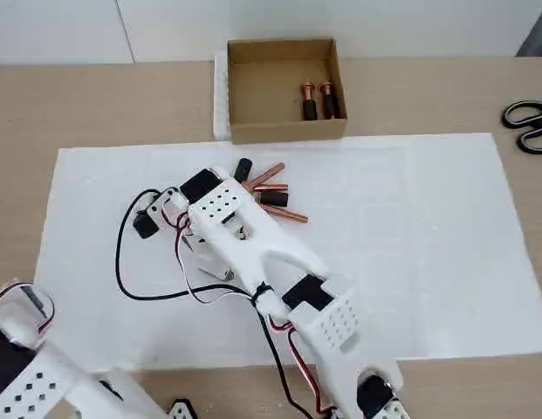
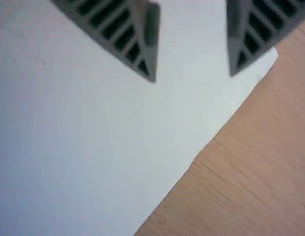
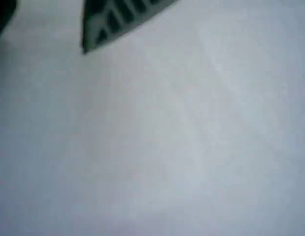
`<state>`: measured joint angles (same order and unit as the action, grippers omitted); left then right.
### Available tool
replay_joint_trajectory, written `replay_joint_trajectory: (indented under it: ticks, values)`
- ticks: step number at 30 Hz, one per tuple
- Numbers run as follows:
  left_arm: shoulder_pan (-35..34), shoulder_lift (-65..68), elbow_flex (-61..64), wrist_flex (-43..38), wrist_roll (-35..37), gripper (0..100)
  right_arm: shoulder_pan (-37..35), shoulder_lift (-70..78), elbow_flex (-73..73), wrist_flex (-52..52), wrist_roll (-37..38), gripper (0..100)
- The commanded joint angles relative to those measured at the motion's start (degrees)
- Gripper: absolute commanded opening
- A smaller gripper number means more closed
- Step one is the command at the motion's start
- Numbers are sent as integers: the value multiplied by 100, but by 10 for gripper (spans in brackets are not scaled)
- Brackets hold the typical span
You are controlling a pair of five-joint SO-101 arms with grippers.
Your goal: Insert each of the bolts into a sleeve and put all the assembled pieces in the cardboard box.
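– Bolts (image 1: 266, 175): how many are done?
– Two. Two assembled pieces (image 1: 319, 100) lie side by side in the box (image 1: 288, 131), close to its right wall.
– And the rest?
– Loose in a heap on the sheet (image 1: 428, 244), near the box's front wall. I count three bare bolts and two sleeves (image 1: 272, 199), some touching. The right arm (image 1: 253, 231) reaches up to the heap's edge, so more may hide under it.
– Is the right gripper (image 3: 54, 37) holding one?
– I can't tell. Its own view has plain sheet under it, and whether it's open or closed doesn't show.
– And the left gripper (image 2: 191, 73)?
– Jaws wide apart, nothing between them. It hangs over the sheet's corner, beside bare table (image 2: 250, 187), well apart from the heap.
– So how far along?
– Under halfway, I'd judge. Each loose bolt needs a sleeve, then a trip to the box.
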<state>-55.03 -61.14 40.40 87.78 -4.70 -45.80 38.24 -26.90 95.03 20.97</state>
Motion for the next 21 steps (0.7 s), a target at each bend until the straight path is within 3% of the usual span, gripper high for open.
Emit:
replay_joint_trajectory:
  ticks: [1,21]
  values:
    - [-18,-70,-22,-149,0,92,-40,-48,-79,-57,18,208]
    - [-18,-70,-13,-149,0,91,-40,-629,-79,-382,18,208]
